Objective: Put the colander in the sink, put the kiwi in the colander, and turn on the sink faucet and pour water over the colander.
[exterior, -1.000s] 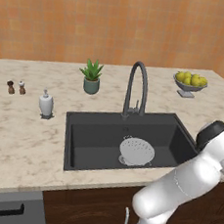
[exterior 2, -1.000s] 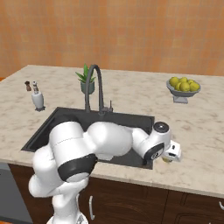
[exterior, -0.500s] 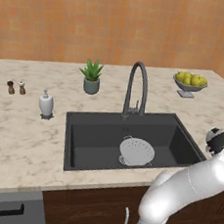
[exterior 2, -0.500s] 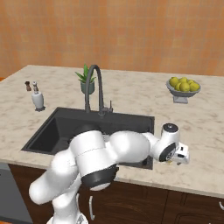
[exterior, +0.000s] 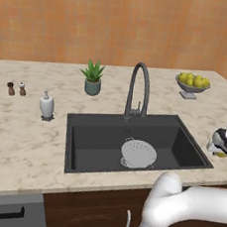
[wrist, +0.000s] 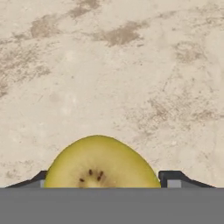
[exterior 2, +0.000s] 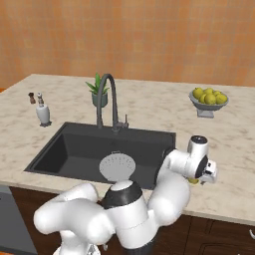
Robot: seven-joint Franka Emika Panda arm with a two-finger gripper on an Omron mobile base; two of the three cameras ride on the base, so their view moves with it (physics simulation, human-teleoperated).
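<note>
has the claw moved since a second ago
Yes. In the right base view the claw has turned, staying over the counter at the kiwi.

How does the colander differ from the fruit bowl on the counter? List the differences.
The colander lies inside the sink, while the fruit bowl stands on the counter at the back right. The colander is pale, dotted with holes and holds nothing; the fruit bowl is grey, on a pedestal, heaped with yellow-green fruit. Both are round.

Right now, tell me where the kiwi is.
The kiwi lies on the counter right of the sink, between the gripper's fingers.
</note>
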